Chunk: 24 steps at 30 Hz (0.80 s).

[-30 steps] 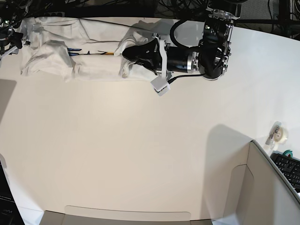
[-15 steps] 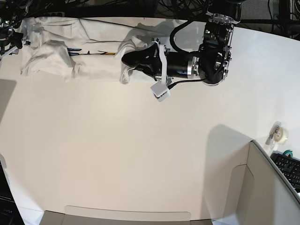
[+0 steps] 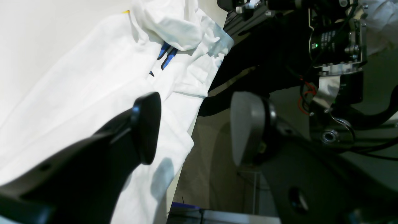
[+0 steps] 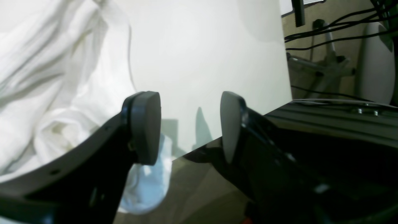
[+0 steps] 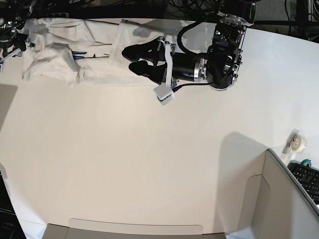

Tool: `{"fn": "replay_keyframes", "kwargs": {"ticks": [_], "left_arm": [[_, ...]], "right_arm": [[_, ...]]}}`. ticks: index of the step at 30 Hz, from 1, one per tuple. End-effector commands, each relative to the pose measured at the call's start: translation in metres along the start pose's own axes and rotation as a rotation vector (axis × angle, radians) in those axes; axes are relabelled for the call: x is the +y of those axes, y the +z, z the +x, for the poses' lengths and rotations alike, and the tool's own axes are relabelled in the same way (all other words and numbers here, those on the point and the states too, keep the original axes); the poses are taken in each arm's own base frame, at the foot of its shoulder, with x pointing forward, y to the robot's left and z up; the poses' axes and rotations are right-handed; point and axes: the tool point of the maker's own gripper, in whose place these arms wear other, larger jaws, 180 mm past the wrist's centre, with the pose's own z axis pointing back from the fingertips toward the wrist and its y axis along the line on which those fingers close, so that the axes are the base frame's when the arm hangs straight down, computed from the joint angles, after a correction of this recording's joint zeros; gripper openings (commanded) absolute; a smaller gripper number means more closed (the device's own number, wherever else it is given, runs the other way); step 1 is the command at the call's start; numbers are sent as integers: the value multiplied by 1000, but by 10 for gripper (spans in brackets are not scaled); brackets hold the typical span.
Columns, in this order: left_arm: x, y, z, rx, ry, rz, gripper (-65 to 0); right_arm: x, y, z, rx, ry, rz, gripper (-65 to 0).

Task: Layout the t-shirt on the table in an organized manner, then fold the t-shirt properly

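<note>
The soft, creased white shirt [image 5: 94, 55] lies in a long band at the matte table [image 5: 149, 164]'s 11 o'clock edge. Left claw [image 5: 128, 59] gapes empty over it; right claw [image 4: 186, 130] apart, empty

Left hand [image 5: 129, 58] reaches sideways, fingers spread; right hand [image 4: 189, 130] is likewise spread, empty.

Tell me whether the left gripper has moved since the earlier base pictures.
No. The left gripper has stayed in place and now stands open over the cloth.
</note>
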Motion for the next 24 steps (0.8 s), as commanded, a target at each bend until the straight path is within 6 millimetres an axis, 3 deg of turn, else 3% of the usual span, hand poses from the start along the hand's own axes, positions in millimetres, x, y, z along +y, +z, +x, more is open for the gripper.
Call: {"fn": "replay_keyframes", "kwargs": {"ticks": [1, 6, 8, 14, 22, 24], "left_arm": [[-7, 2, 13, -43, -20, -23, -332], [4, 16, 21, -85, -11, 24, -347], [10, 24, 21, -91, -7, 48, -347], [18, 34, 16, -72, -7, 81, -347], [19, 35, 12, -64, 0, 87, -347], [19, 35, 12, -64, 0, 87, -347]], "right_arm": [[-2, 3, 10, -39, 12, -2, -343], [9, 5, 25, -90, 81, 71, -339], [5, 7, 22, -95, 105, 96, -338], [-1, 6, 22, -89, 104, 195, -229], [15, -11, 14, -132, -122, 563, -217], [20, -20, 2, -103, -226, 673, -217]]}}
